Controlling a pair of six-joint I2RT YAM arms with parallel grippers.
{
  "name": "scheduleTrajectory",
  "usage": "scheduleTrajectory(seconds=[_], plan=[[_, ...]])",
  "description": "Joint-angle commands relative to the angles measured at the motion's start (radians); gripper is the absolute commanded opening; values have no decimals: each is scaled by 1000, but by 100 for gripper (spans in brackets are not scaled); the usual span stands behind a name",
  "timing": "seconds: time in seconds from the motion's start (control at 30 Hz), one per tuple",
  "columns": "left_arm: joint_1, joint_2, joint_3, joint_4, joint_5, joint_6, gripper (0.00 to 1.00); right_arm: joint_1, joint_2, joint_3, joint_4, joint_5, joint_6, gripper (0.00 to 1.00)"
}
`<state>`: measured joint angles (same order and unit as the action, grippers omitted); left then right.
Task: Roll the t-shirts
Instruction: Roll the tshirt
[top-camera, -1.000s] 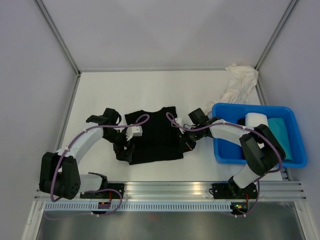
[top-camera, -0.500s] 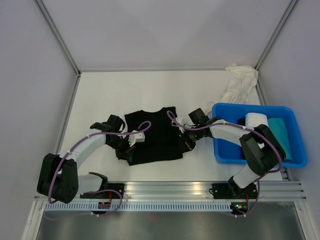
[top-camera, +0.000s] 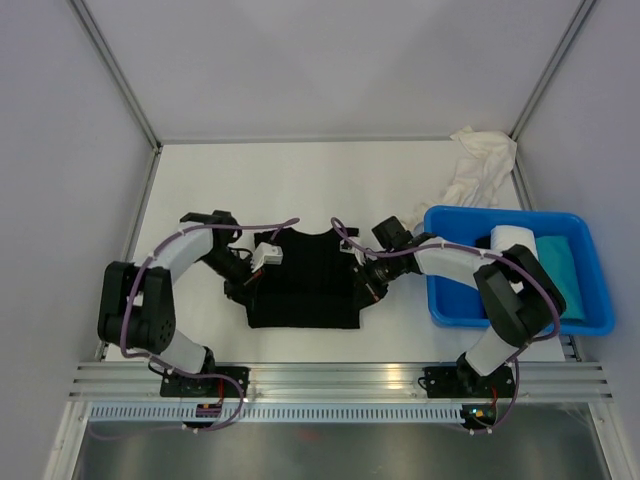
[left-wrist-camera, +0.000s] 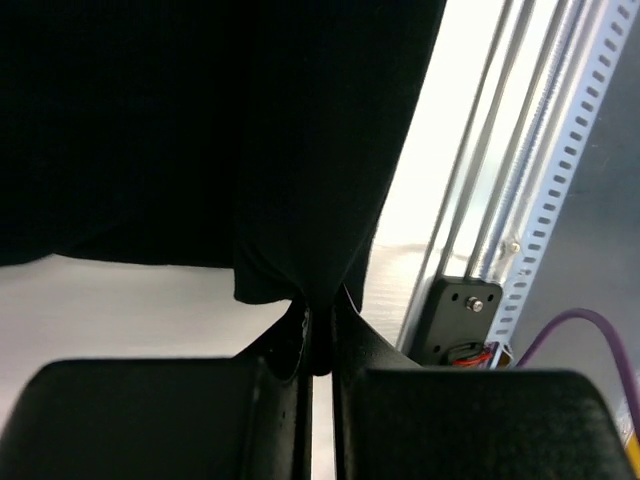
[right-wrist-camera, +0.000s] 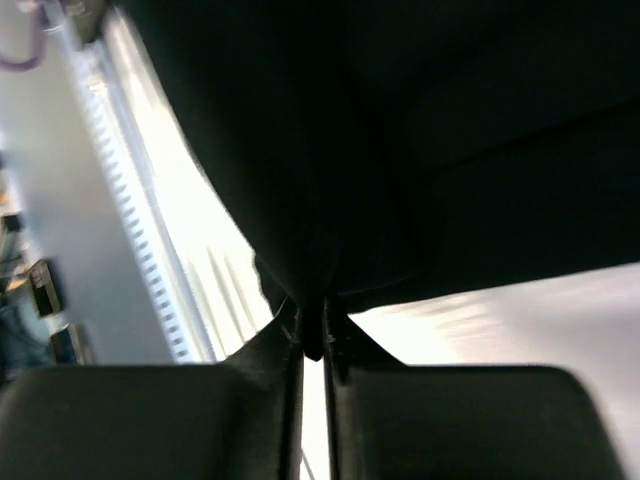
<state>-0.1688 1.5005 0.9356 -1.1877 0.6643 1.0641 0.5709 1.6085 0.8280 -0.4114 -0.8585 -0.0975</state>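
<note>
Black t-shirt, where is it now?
In the top view the black t-shirt is mid-table, pinched between the left end effector and the right end effector, left of the blue tub.

Soft, even light fills the top view; the white surface (top-camera: 300, 180) is bright and the arms (top-camera: 185, 242) cast only faint shadows. The black t-shirt (top-camera: 305, 290) reads as a flat dark patch with hardly any fold detail. In both wrist views the cloth is near-black, while the surface behind it burns out to white glare. The fingers of the left claw (left-wrist-camera: 318, 343) and right claw (right-wrist-camera: 312, 338) are dark and soft-focused, and the right wrist picture is smeared
</note>
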Motion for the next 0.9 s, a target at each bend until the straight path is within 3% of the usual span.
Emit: scheduleTrajectory(seconds=[0.0, 0.2, 0.33, 0.47, 0.67, 0.87], plan=[[9, 92, 58, 54, -3, -2, 6, -13, 65, 95, -46, 171, -24, 17], [9, 168, 62, 100, -6, -47, 8, -13, 22, 77, -36, 255, 4, 25], [9, 185, 63, 123, -19, -67, 8, -13, -83, 69, -41, 375, 39, 31], [9, 194, 71, 138, -22, -90, 9, -11, -235, 66, -38, 395, 62, 33], [9, 198, 58, 146, -34, -98, 13, 114, -308, -29, 144, 322, 158, 11], [8, 198, 71, 148, -35, -113, 20, 225, -204, -62, 454, 348, 268, 2]])
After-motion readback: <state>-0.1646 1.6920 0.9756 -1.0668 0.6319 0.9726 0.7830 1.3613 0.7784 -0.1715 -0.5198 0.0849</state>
